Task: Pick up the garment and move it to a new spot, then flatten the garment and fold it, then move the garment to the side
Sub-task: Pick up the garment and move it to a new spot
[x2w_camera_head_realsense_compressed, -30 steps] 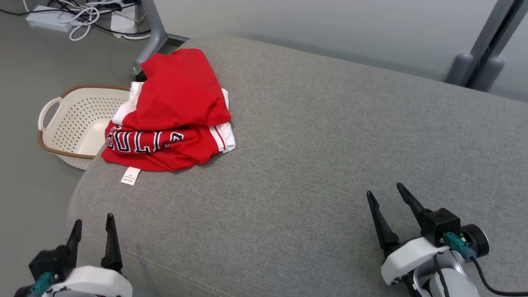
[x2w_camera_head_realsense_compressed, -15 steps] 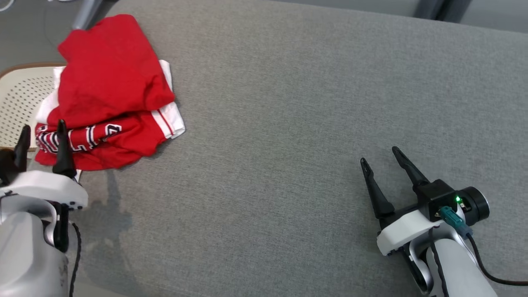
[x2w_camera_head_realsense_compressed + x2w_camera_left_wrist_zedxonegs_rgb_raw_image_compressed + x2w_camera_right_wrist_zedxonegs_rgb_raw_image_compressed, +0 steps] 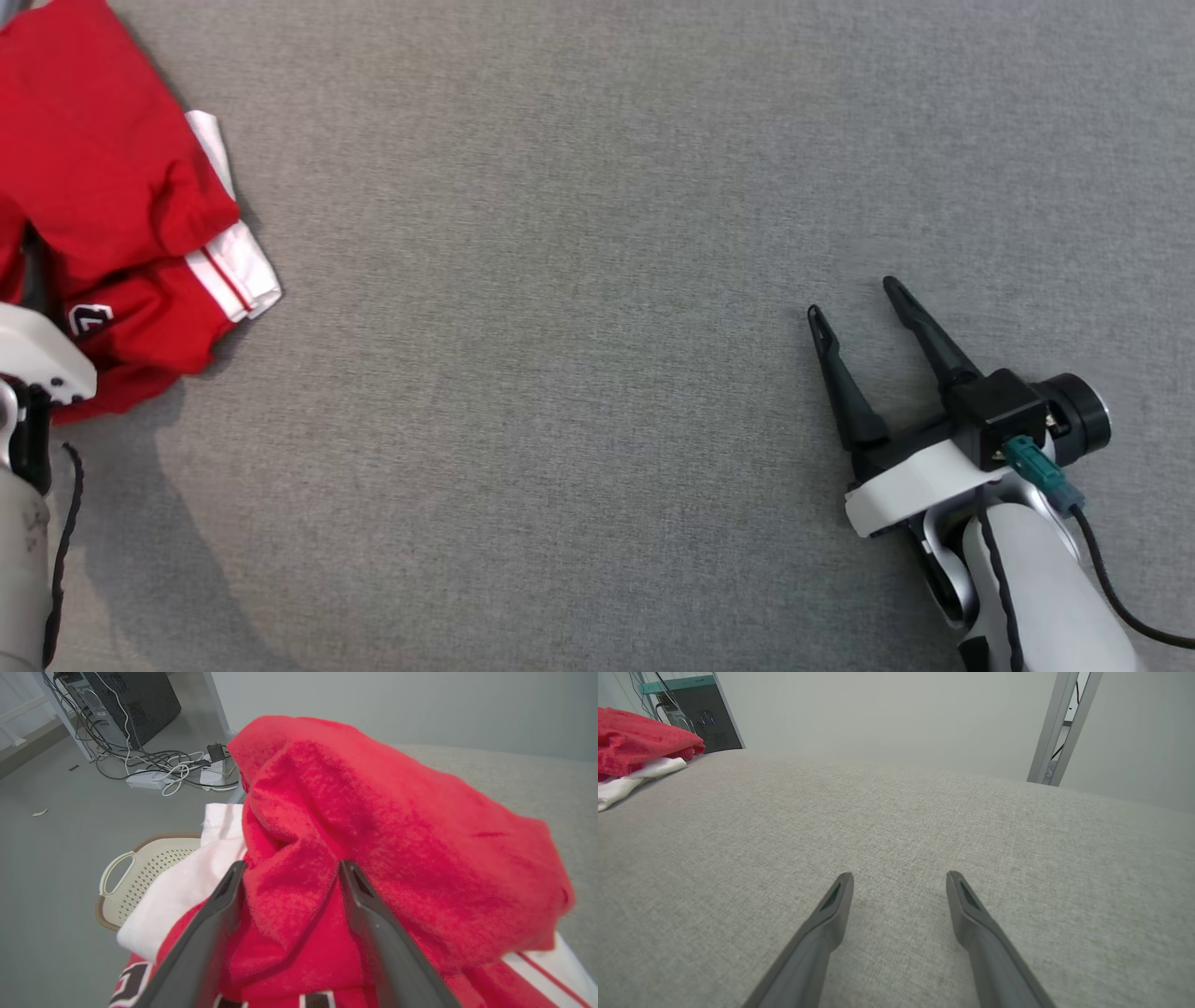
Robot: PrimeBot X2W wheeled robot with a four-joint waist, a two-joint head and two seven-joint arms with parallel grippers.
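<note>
The garment (image 3: 103, 187) is a crumpled red jersey with white trim and dark lettering, lying at the far left of the grey cushion (image 3: 597, 280). In the left wrist view my left gripper (image 3: 292, 864) is open, its two dark fingers straddling a raised red fold of the garment (image 3: 373, 826), with fabric lying between them. The left arm's white housing (image 3: 37, 359) sits at the garment's near edge. My right gripper (image 3: 851, 297) is open and empty over bare cushion far to the right. In the right wrist view it (image 3: 900, 876) hovers low above the fabric, with the garment (image 3: 640, 742) at the upper left.
A cream perforated basket (image 3: 140, 872) sits on the floor beyond the cushion's left end. Behind it lie a power strip with tangled cables (image 3: 154, 777) and a dark computer tower (image 3: 126, 700). A grey metal post (image 3: 1059, 723) stands past the far edge.
The head camera has tilted down, so the garment now sits at the picture's upper left. My left gripper has advanced onto the garment, fingers around a fold. The right gripper has moved less, and lower.
</note>
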